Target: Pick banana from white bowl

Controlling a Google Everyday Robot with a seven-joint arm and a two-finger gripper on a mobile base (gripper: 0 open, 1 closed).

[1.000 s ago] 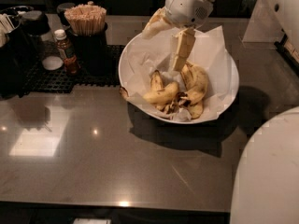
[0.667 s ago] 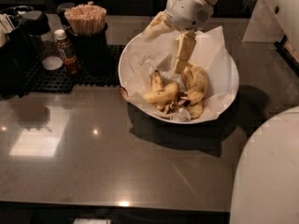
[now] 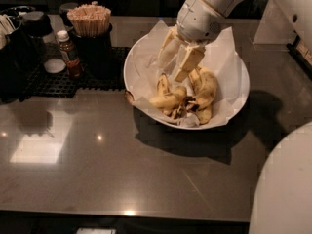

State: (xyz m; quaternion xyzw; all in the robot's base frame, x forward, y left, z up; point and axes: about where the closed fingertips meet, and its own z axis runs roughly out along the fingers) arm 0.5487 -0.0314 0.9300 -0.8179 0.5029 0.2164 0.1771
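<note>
My fingers (image 3: 172,72) hang spread and empty just above the banana (image 3: 168,100) in the white bowl (image 3: 127,82). If I close here, I could snag the crinkled paper (image 3: 226,67) or the neighbouring banana (image 3: 207,84).

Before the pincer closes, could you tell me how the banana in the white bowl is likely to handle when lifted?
The pincer hangs open just above the fruit. The banana looks ripe and dark-spotted, so probably soft and easily bruised. It lies against other bananas on crinkled paper in the white bowl, so neighbours or paper may shift with it.
</note>
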